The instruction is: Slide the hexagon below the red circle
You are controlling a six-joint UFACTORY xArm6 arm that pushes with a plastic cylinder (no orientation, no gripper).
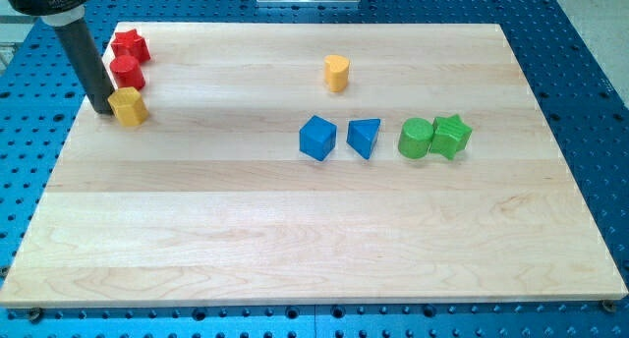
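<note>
A yellow hexagon (129, 107) lies near the board's left edge, just below a red circle (127, 74) and close to it. A red star (131, 46) sits above the circle, touching it. My tip (104, 111) is at the hexagon's left side, touching or nearly touching it, with the dark rod rising toward the view's top left.
A yellow heart (337, 72) lies at top centre. A blue cube (317, 139) and a blue triangle (364, 138) sit mid-board. A green circle (416, 139) touches a green star (451, 136) to their right. The wooden board (314, 259) rests on a blue perforated table.
</note>
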